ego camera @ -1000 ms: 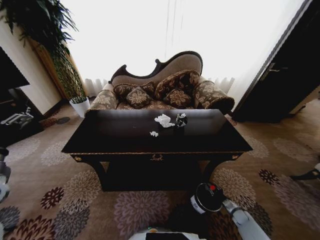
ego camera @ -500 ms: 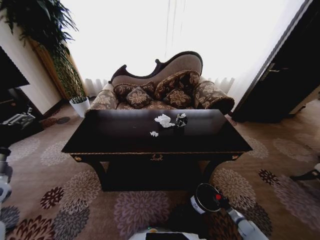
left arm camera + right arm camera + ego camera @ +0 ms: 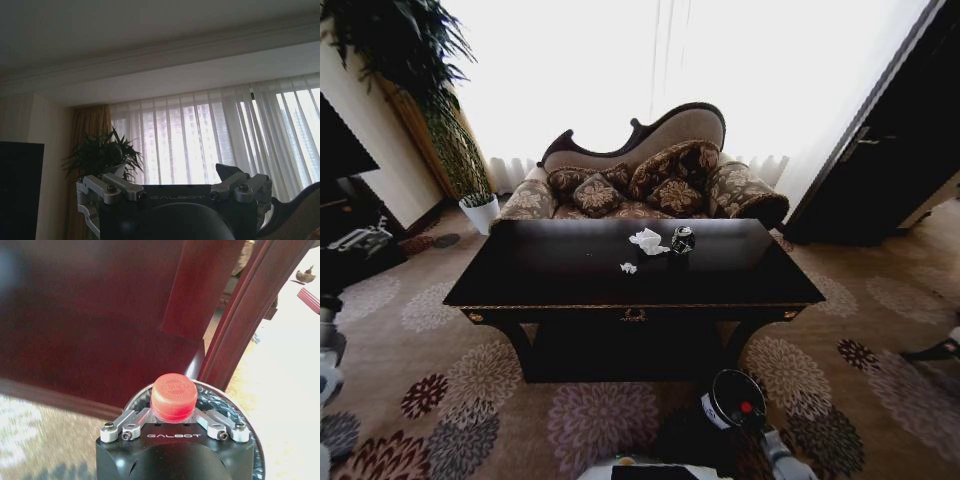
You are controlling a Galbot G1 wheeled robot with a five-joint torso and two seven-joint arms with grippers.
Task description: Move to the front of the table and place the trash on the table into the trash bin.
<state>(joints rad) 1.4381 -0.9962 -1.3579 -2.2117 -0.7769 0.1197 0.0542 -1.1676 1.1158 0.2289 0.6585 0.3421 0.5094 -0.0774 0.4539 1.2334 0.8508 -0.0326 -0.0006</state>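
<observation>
- The dark, glossy tabletop (image 3: 570,275) fills the middle of the head view, with gold ornaments along its front edge. A patterned sofa (image 3: 645,180) stands behind it against bright curtained windows, and flowered carpet (image 3: 450,400) covers the floor.
- A potted plant (image 3: 410,60) rises at the upper left of the frame, with a white pot (image 3: 480,212) at its foot.
- On the tabletop, just right of centre, a white crumpled tissue (image 3: 647,240) lies just beside a dark can (image 3: 682,240); a tiny white scrap (image 3: 628,268) sits a little nearer the front edge.
- The black trash bin (image 3: 732,400) stands on the carpet at the lower right of the frame, below the table's front.
- The bottle's body is hidden; its red cap (image 3: 173,396) shows directly over the bin's mouth.
- The right hand (image 3: 172,422) hangs over the bin, fingers pinching the bottle below its cap.
- The left hand (image 3: 175,192) is raised toward the curtains; its fingers are spread.
</observation>
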